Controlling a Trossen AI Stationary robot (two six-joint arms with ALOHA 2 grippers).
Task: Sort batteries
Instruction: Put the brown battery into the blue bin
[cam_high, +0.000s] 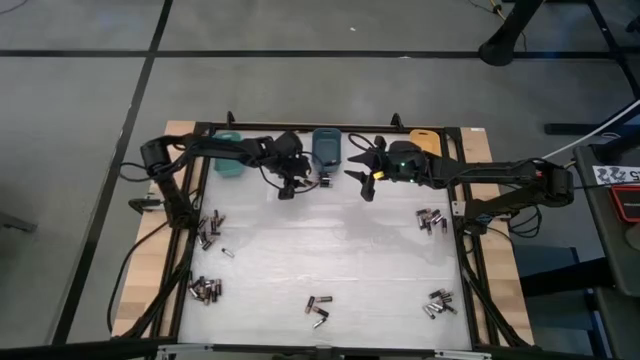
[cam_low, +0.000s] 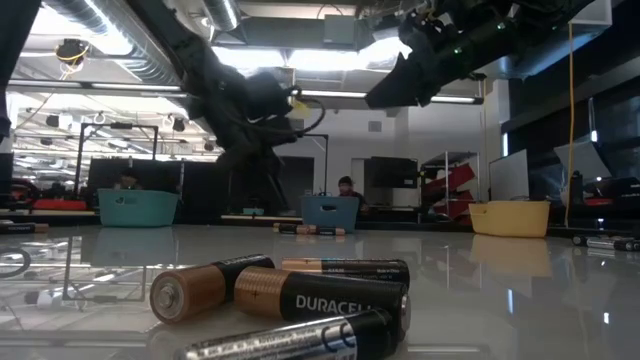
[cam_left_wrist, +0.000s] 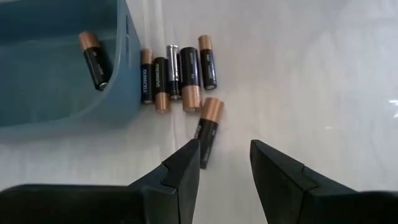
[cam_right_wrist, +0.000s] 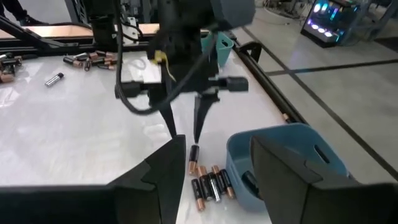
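Broadly, the table (cam_high: 330, 260) is carrying batteries in scattered clumps: at the left edge (cam_high: 207, 229), near left (cam_high: 205, 290), near middle (cam_high: 318, 311), near right (cam_high: 440, 303) and at the right edge (cam_high: 432, 220), with most of the sorting not yet done.

At the far edge the teal bin (cam_high: 229, 153), the blue bin (cam_high: 326, 146) and the orange bin (cam_high: 424, 140) are sitting in a row. One battery (cam_left_wrist: 94, 60) is lying inside the blue bin, and a small row of batteries (cam_left_wrist: 177, 73) is lying just outside its wall.

Hanging over that row is the left gripper (cam_left_wrist: 224, 168), its fingers apart and holding nothing, with one stray battery (cam_left_wrist: 208, 127) lying just ahead of the fingertips. The right gripper (cam_right_wrist: 214, 165) is hovering to the right of it, fingers apart and also empty, facing the left arm.

Biggest risk: the two arms are crowding the same spot and could collide. Next, the left fingers could come down skewed on the stray battery (a round thing on a glossy top) and send it rolling into the row. Smaller still, a finger could nudge the blue bin.
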